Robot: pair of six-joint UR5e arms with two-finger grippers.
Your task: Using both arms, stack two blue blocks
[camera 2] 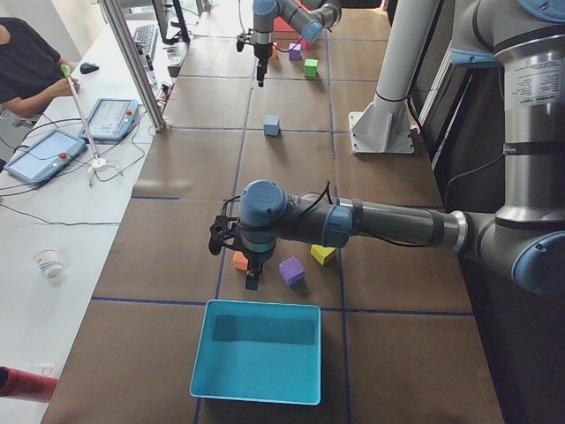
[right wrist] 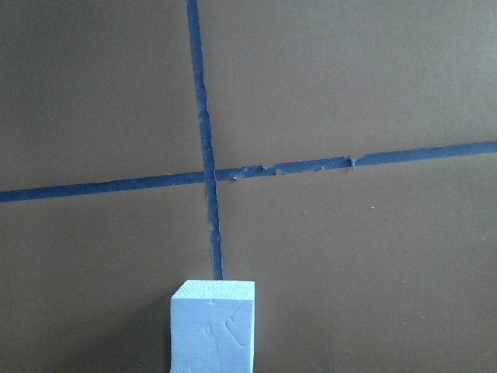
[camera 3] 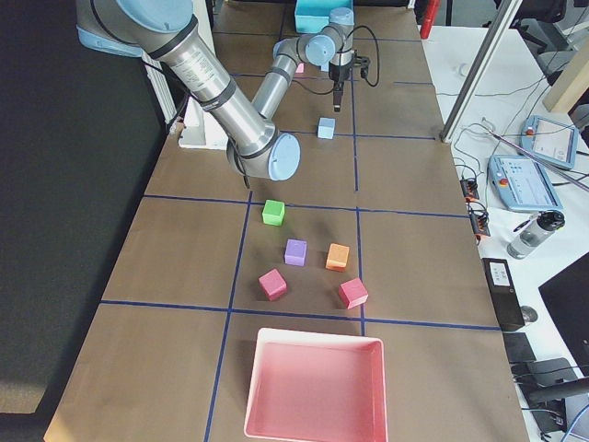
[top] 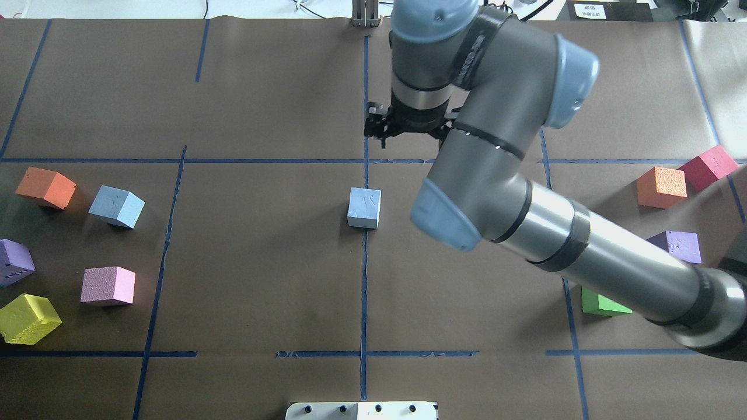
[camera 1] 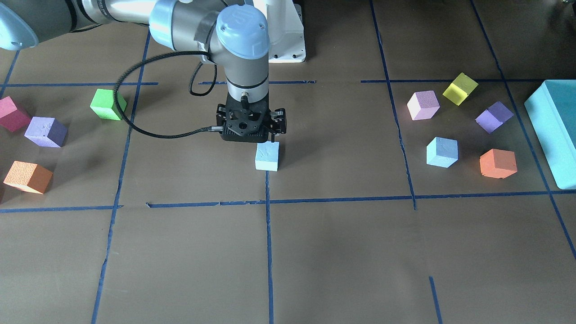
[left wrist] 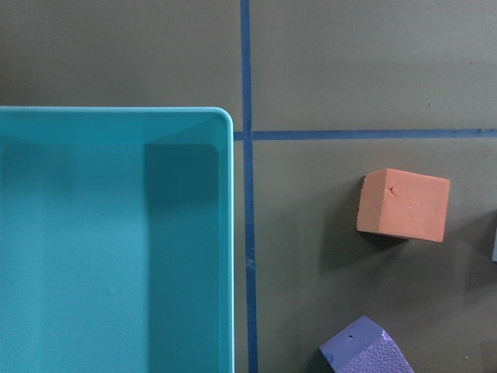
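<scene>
One blue block (camera 1: 267,156) lies alone on the centre tape line; it also shows in the overhead view (top: 364,207) and at the bottom of the right wrist view (right wrist: 213,326). My right gripper (camera 1: 250,135) hangs raised above the table, well above this block without touching it; its links stand spread, so it looks open and empty. The other blue block (camera 1: 442,152) sits among coloured cubes on my left side (top: 117,206). My left gripper (camera 2: 253,279) shows only in the exterior left view, high near the teal box's edge; I cannot tell whether it is open or shut.
The teal box (camera 1: 553,130) stands at the table's left end (left wrist: 116,233), with an orange cube (left wrist: 404,204) and a purple cube (left wrist: 365,350) beside it. Pink, yellow and purple cubes ring the second blue block. Green (top: 604,303), orange, red and purple cubes lie on my right side.
</scene>
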